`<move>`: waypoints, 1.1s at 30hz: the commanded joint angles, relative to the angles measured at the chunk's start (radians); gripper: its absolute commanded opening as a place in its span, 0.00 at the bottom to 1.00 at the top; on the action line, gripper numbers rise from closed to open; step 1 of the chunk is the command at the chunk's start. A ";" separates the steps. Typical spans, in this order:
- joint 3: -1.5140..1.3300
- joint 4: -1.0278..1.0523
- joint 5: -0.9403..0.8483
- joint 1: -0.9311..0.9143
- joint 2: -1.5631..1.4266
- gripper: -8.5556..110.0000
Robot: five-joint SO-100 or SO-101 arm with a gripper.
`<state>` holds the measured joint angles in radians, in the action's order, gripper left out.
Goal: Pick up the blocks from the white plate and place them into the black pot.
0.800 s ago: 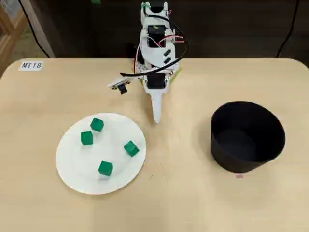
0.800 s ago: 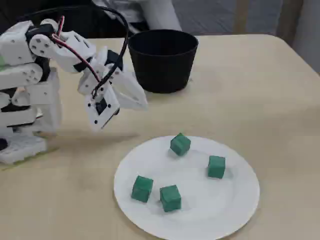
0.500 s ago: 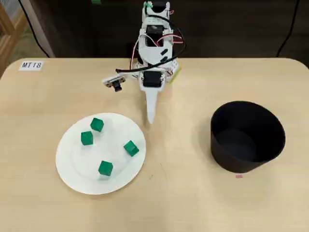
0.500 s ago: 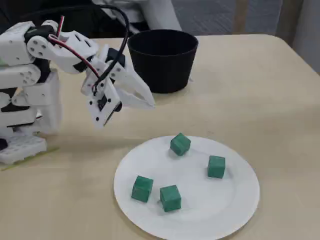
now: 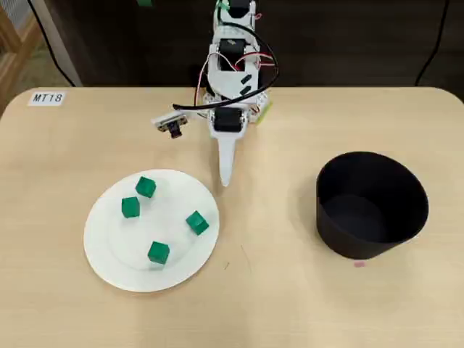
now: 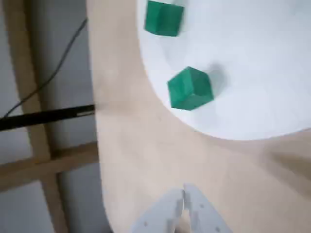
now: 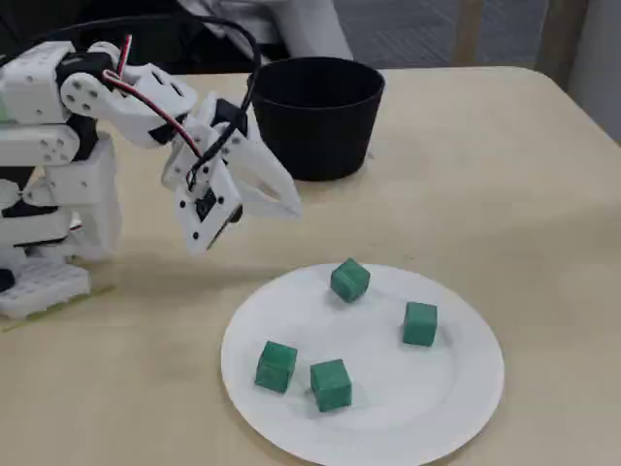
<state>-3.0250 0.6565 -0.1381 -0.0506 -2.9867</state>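
Several small green blocks lie on the white plate (image 5: 109, 245) (image 7: 388, 413), among them block (image 5: 196, 222) nearest the arm and block (image 5: 146, 186) at the back. In the wrist view two blocks (image 6: 189, 88) (image 6: 164, 18) show near the plate's (image 6: 252, 73) edge. The black pot (image 5: 371, 204) (image 7: 316, 112) stands at the right of the overhead view; nothing shows inside it. My gripper (image 5: 225, 177) (image 7: 289, 206) (image 6: 183, 195) hovers just beyond the plate's rim, between plate and pot. Its fingers are pressed together, with nothing in them.
The arm's white base (image 5: 232, 72) stands at the table's far edge. A label reading MT18 (image 5: 48, 97) is stuck at the back left. The wrist view shows the table's edge (image 6: 97, 126) and a wooden frame below.
The gripper has swung slightly left in the overhead view, toward the plate, and stays shut. Blocks, plate and pot have not moved.
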 commanded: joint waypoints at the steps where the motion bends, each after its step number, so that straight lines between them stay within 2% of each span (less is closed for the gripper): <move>1: 0.129 -0.015 -0.008 0.002 0.089 0.05; 11: 0.617 0.222 -0.080 -0.101 0.252 0.05; 21: 1.170 0.575 -0.103 -0.198 0.784 0.05; 27: 1.302 0.730 -0.064 -0.276 0.971 0.05; 33: 1.462 0.865 -0.133 -0.348 1.143 0.05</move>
<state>-1.6490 1.4788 -0.2546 -0.3651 -1.8699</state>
